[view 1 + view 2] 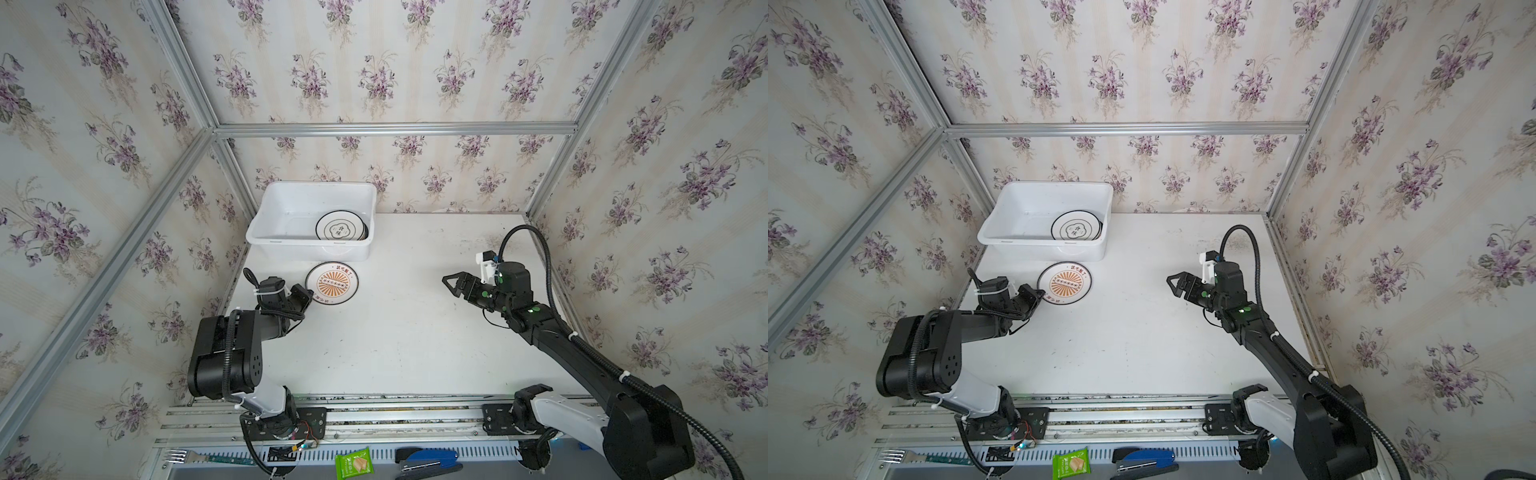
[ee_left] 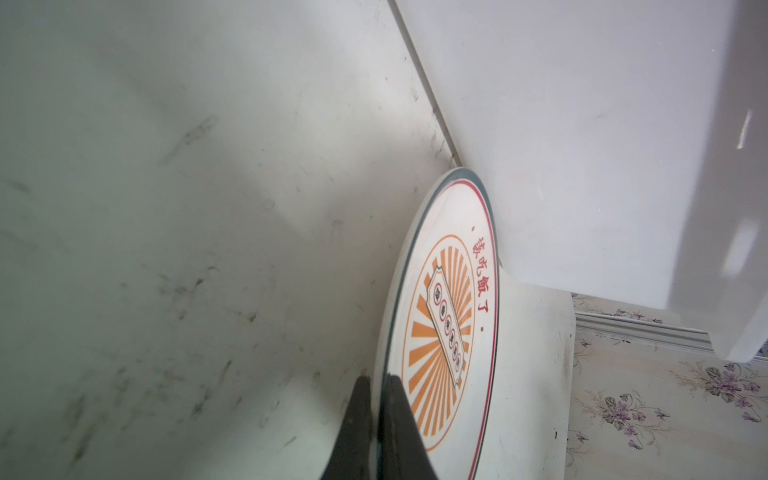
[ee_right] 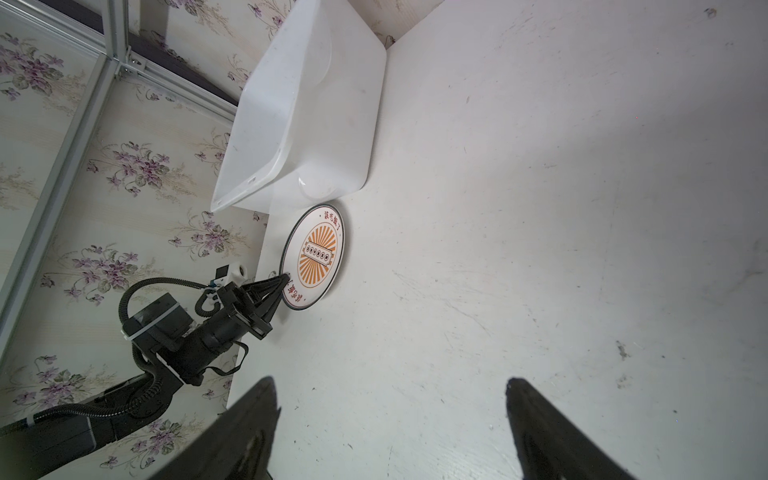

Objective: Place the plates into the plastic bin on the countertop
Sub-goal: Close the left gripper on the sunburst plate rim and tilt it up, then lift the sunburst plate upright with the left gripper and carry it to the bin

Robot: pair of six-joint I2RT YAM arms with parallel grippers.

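Note:
An orange sunburst plate [image 1: 332,283] [image 1: 1064,283] lies on the white countertop [image 1: 415,332] just in front of the plastic bin [image 1: 307,242] [image 1: 1040,242]. My left gripper [image 1: 310,295] [image 1: 1042,294] is shut on that plate's near left rim. In the left wrist view the two fingers [image 2: 395,415] pinch the rim of the plate [image 2: 449,332], whose far edge meets the bin wall [image 2: 582,145]. A black-rimmed emblem plate [image 1: 341,226] [image 1: 1076,227] lies inside the bin at its right end. My right gripper [image 1: 446,282] [image 3: 390,386] hovers open over the right of the countertop, holding nothing.
Aluminium frame rails [image 1: 395,129] and floral walls close in the countertop on three sides. On the front ledge lie a fork [image 1: 183,457], a green snack packet [image 1: 354,463] and a blue stapler [image 1: 428,459]. The bin stands in the back left corner.

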